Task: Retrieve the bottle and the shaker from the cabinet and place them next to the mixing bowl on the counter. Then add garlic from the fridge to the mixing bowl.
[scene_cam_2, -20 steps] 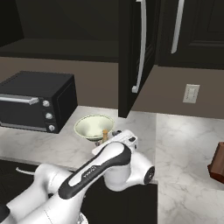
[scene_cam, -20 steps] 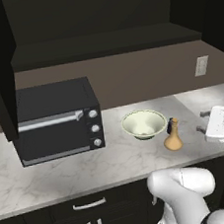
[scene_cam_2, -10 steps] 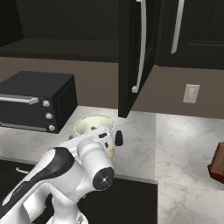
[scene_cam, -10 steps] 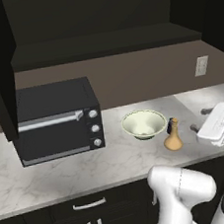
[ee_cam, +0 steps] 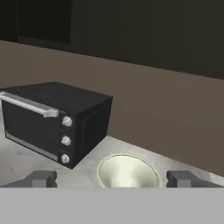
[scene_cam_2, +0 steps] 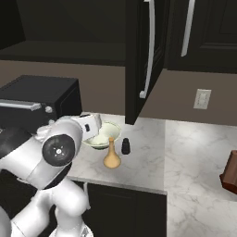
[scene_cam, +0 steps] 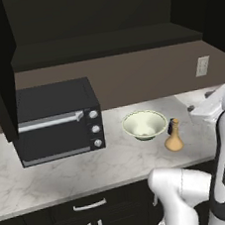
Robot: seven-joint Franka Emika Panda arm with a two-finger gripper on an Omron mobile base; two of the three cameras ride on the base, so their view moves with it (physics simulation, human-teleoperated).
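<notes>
My jaws (ee_cam: 114, 179) stand wide with nothing between them. Over the last second my arm has swung across and lifted a little off the white-grey marbled stone counter (scene_cam_2: 185, 152), uncovering what stood behind it. In my judgement that closes the cabinet half of the job, and the garlic from the fridge comes next.

Counting outward from me in the right base view:
- **Bottle:** one tan-orange flask with a bulbous base and long neck (scene_cam_2: 111, 155), upright on the counter at five o'clock of the bowl.
- **Shaker:** one small, nearly black stubby shaker (scene_cam_2: 125, 146), just beside the flask at two o'clock.
- **Bowl:** one wide pale cream-green mixing bowl (scene_cam: 145, 124).
- **Toaster oven:** one black one (scene_cam: 55, 121) at nine o'clock of the bowl, with three knobs.
- **Cabinet:** one dark wall cabinet (scene_cam: 101, 46) above, door open, shelf bare.
- **Wall socket:** one (scene_cam: 203, 66).
</notes>
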